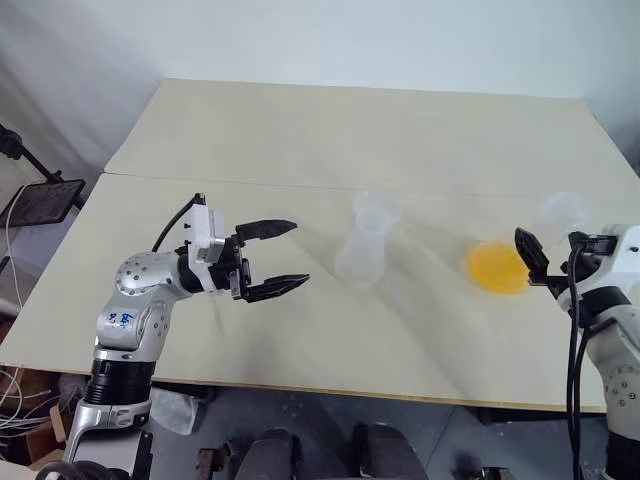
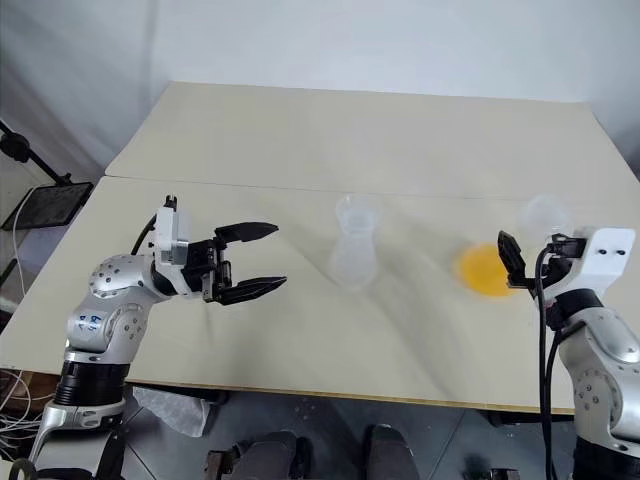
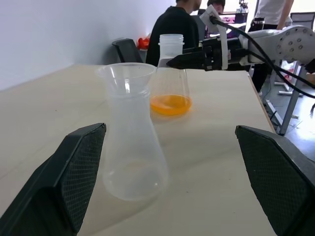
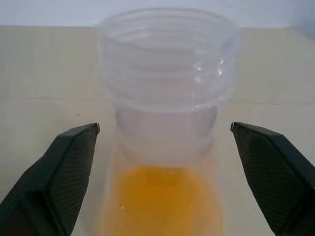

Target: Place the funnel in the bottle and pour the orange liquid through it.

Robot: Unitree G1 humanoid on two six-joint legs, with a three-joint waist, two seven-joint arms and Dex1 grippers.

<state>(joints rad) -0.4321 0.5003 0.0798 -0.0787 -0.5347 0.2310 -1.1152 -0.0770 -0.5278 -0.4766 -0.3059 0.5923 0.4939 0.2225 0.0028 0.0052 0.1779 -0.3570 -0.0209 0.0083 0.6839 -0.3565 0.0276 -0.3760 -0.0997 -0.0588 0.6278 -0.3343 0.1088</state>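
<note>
The bottle [image 1: 364, 243] stands mid-desk [image 1: 300, 150], the funnel [image 3: 126, 78] barely visible in its neck. Both end effectors, left [image 1: 278, 258] and right [image 4: 165, 172], are wide open, empty; the orange liquid [image 1: 497, 267] lies right of the bottle.

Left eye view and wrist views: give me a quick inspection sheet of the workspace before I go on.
Surface: pale beige table, dry, no spills seen.
Job's things: small clear plastic funnel appears seated in the smaller clear conical bottle; bright orange liquid lies shallow in the larger clear threaded-neck flask.
Clutter: nothing seen.
Grippers: left gripper open, pointing at the bottle, apart from it; right gripper open, its fingers on either side of the flask, not touching.
Cables: black cables run down the right arm.
Surroundings: black stand beside the table; people beyond it.
</note>
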